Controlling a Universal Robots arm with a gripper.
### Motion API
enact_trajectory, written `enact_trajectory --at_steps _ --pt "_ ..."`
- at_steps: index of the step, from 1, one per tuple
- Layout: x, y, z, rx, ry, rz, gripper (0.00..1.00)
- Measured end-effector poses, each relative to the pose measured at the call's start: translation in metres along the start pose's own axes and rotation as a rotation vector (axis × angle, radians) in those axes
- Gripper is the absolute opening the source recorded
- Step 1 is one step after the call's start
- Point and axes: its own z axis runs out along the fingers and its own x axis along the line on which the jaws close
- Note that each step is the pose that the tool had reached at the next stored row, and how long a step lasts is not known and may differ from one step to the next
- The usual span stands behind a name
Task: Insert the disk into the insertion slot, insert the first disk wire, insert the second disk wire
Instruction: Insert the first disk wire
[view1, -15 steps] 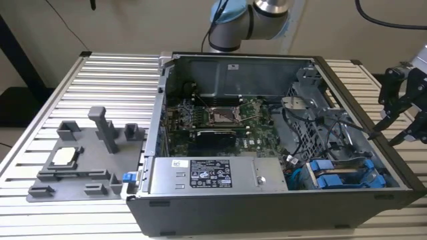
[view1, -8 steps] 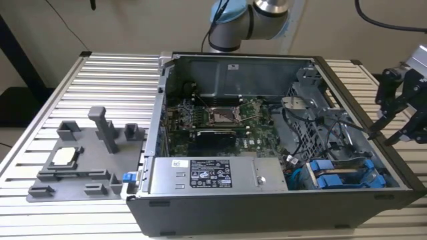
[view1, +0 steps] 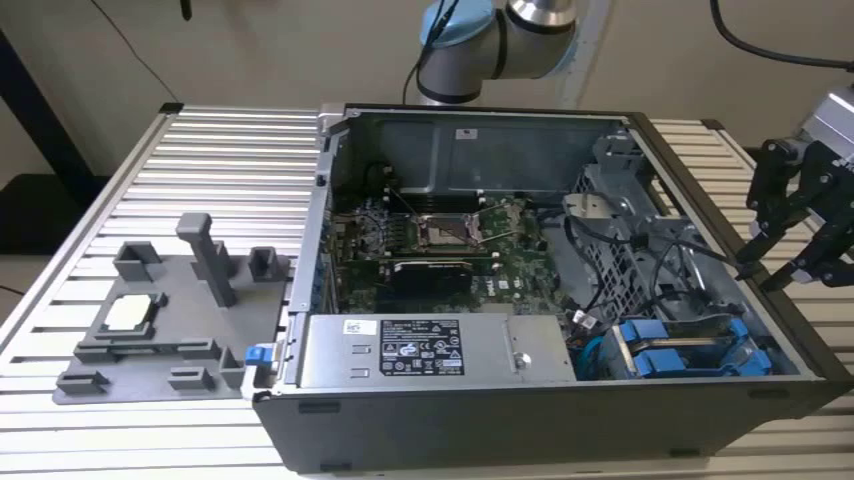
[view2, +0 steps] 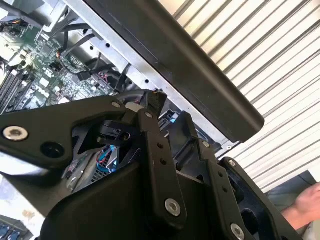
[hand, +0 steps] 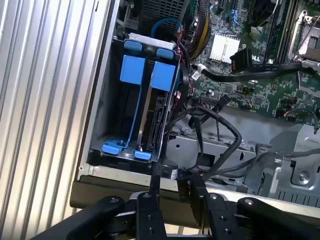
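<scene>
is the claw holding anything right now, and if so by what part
It looks like a black wire, pinched in the claw by the plug at its end, just over the computer case edge.

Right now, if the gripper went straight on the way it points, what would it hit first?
Most likely the black cables looped just ahead of the gripper, inside the open computer case. Depth is hard to judge, so its rim may come first.
</scene>
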Motion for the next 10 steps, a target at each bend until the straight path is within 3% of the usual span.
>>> enact_trajectory --at_steps 7,9,10 --pt "-0.0055 -0.0039 0.0019 -0.0043 -0.0011 0.003 0.38" --pt "-0.0054 -0.0058 0.0019 -0.0057 -0.0013 0.003 0.35" --pt "-0.0053 -0.0068 0.0018 -0.0076 -0.0015 0.003 0.28"
